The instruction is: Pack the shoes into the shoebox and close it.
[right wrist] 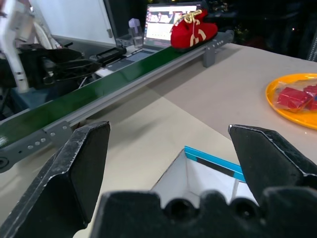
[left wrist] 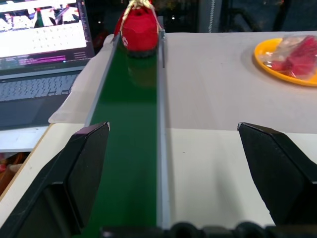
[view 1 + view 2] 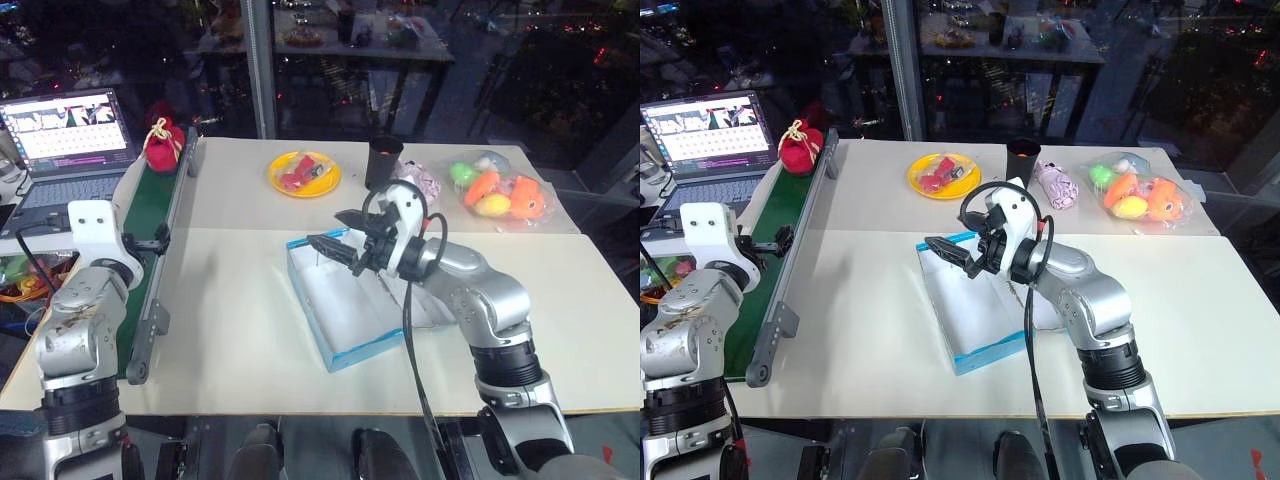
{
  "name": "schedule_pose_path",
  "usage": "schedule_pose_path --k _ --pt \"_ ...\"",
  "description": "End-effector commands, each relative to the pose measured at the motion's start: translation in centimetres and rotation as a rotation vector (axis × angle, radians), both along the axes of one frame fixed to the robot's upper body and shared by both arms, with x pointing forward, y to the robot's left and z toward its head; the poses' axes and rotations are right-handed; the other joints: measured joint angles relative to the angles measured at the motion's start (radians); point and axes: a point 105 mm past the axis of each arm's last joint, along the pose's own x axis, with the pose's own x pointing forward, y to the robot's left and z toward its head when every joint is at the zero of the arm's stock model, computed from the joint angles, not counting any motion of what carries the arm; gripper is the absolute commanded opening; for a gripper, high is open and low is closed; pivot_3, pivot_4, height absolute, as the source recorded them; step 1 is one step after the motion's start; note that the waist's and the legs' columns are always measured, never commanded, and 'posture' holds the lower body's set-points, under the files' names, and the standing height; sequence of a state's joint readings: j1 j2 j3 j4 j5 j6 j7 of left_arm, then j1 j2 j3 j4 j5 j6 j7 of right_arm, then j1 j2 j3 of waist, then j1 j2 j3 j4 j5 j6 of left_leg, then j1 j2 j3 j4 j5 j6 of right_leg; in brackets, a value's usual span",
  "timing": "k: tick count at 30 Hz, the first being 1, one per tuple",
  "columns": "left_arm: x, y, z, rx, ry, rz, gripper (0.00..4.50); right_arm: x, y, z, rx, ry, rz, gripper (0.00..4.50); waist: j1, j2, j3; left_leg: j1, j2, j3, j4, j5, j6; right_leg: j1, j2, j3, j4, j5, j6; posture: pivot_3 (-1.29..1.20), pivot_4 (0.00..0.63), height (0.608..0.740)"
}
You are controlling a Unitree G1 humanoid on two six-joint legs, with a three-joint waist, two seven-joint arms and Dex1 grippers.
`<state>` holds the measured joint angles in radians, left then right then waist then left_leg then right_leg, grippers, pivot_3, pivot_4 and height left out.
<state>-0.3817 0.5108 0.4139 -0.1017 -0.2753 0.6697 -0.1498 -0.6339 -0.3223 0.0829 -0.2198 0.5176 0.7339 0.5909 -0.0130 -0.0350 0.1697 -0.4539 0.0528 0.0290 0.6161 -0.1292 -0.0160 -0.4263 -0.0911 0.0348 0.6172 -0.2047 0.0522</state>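
A: Where's the shoe?

B: One red shoe (image 3: 164, 143) sits at the far end of the green conveyor (image 3: 152, 215), next to the laptop (image 3: 68, 135). Nothing touching it.

A: And the box?

B: The shoebox (image 3: 345, 305) lies open in the middle of the table (image 3: 230, 330), white inside, empty as far as I can see.

A: Right gripper?

B: The right gripper (image 3: 335, 245) hangs over the box's far corner, fingers spread wide, holding nothing.

A: The left?

B: The left gripper (image 2: 173, 163) is over the near part of the conveyor, pointing along the belt toward the shoe. Fingers wide apart, empty, well short of it.

A: Other things?

B: A yellow plate (image 3: 304, 174), a dark cup (image 3: 383, 160) and a bag of toys (image 3: 500, 190) on the far side.
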Motion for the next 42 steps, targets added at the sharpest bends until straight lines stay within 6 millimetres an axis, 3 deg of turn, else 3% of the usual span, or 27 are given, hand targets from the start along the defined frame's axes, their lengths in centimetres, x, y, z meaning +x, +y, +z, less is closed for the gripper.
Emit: schedule_pose_path --k 1,11,37,40,42 --pt "0.1 1.5 0.8 0.027 -0.042 0.037 4.43 -0.9 0.5 1.1 0.0 -0.039 0.049 4.5 -0.001 0.0 0.0 0.0 0.0 0.0 0.0 0.0 0.0 0.0 0.0 0.0 0.0 0.0 0.0 0.0 0.15 0.736" --pt "1.0 3.8 0.0 0.032 -0.026 0.068 4.43 -0.9 0.6 0.9 -0.051 -0.048 0.062 4.5 -0.001 0.0 0.0 0.0 0.0 0.0 0.0 0.0 -0.001 -0.001 0.0 0.0 0.0 0.0 0.0 0.0 0.15 0.736" --pt "4.0 3.0 -3.6 -0.07 -0.009 0.02 4.43 -0.3 -1.2 1.5 -0.126 -0.066 0.008 4.5 0.003 0.0 0.0 0.0 0.0 0.0 0.0 0.0 -0.001 -0.001 -0.001 -0.001 0.0 0.0 0.0 0.0 0.15 0.736" --pt "4.2 2.9 -4.2 -0.145 0.001 0.024 3.76 -0.1 -1.5 1.7 -0.137 -0.072 -0.011 4.5 0.007 0.0 0.0 -0.001 0.0 0.0 0.0 0.0 -0.001 0.0 -0.001 -0.001 0.0 0.0 0.0 0.0 0.15 0.736" --pt "4.4 2.6 -4.2 -0.159 -0.003 0.015 2.95 0.0 -1.6 1.8 -0.142 -0.073 -0.019 4.5 0.011 0.0 0.0 -0.001 0.0 0.0 0.0 0.0 -0.001 0.0 -0.001 -0.001 0.0 0.0 0.0 0.0 0.15 0.736"
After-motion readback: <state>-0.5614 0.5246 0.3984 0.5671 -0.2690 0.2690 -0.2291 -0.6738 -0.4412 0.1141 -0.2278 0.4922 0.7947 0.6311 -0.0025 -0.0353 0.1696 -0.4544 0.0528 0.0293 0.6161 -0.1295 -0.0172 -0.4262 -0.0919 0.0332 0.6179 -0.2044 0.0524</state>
